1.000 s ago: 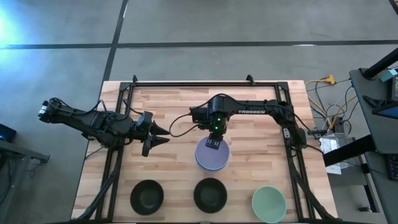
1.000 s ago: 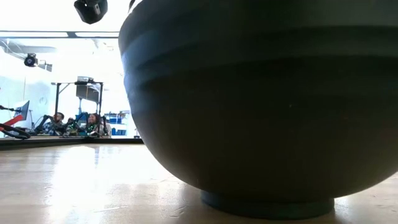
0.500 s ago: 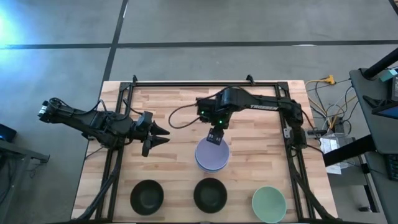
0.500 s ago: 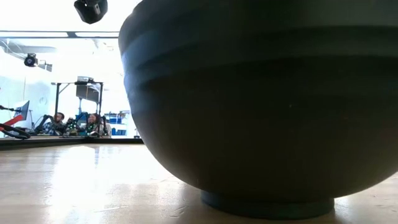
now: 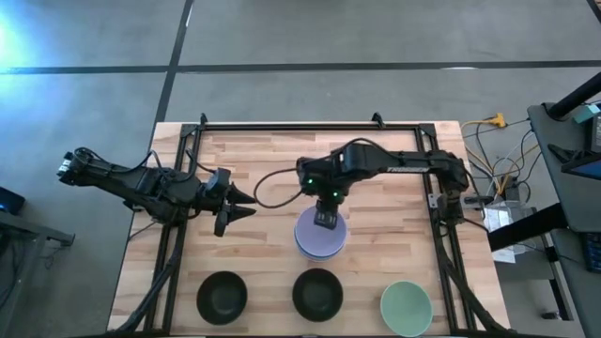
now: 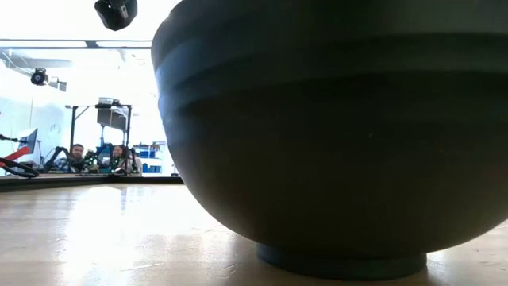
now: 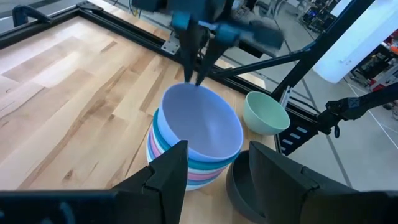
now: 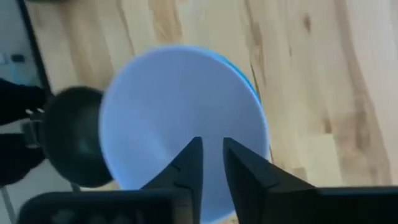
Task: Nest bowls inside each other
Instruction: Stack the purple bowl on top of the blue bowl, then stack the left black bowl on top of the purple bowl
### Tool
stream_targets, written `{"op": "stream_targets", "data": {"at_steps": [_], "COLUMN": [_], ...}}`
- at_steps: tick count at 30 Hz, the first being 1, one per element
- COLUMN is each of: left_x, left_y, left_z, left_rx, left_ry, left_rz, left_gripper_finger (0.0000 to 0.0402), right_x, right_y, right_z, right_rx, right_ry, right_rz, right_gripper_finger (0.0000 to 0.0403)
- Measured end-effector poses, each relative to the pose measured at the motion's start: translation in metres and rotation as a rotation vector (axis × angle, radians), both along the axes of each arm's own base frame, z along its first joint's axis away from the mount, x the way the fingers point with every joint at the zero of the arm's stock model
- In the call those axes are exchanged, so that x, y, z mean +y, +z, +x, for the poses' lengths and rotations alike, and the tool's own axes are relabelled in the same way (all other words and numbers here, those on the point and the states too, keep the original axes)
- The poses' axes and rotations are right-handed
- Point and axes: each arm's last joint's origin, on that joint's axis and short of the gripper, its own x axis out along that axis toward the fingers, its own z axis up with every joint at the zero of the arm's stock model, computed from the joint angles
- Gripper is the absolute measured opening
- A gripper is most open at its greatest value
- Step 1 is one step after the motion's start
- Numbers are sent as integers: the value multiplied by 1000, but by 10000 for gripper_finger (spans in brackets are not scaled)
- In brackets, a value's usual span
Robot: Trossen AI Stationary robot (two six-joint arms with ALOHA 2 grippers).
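My right end effector (image 5: 325, 221): fingers nearly together, empty, over lavender bowl (image 5: 317, 239) topping stack.
My left end effector (image 5: 246, 205): spread, empty, at stack's 9 o'clock.

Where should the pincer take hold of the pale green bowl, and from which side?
Probably by the rim, from above. The green bowl sits upright and open near the table's front right, apart from the black bowl, so one finger can go inside the wall and one outside.
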Motion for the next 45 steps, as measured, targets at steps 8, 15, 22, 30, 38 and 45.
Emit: {"op": "stream_targets", "data": {"at_steps": [8,15,22,30,38,45], "left_x": [0,0,0,-5,-35,-81], "left_y": [1,1,1,-3,-27,-44], "left_z": [-2,-2,-2,-7,-23,-30], "left_rx": [-5,-8,-9,69,401,510], "left_ry": [-7,-17,-23,-170,-347,-394], "left_rz": [-5,-8,8,-126,-275,-203], "left_gripper_finger": [154,154,154,154,154,154], "right_x": [-13,-16,-17,-17,-15,-4], "right_y": [-42,-51,-54,-11,62,91], "right_z": [3,-1,0,-4,-51,-108], "right_rx": [104,138,128,2,-222,-382], "right_ry": [-32,-39,-43,-85,-188,-200], "right_rz": [-1,7,7,21,-89,-181], "right_gripper_finger": [10,9,9,9,9,9]}}
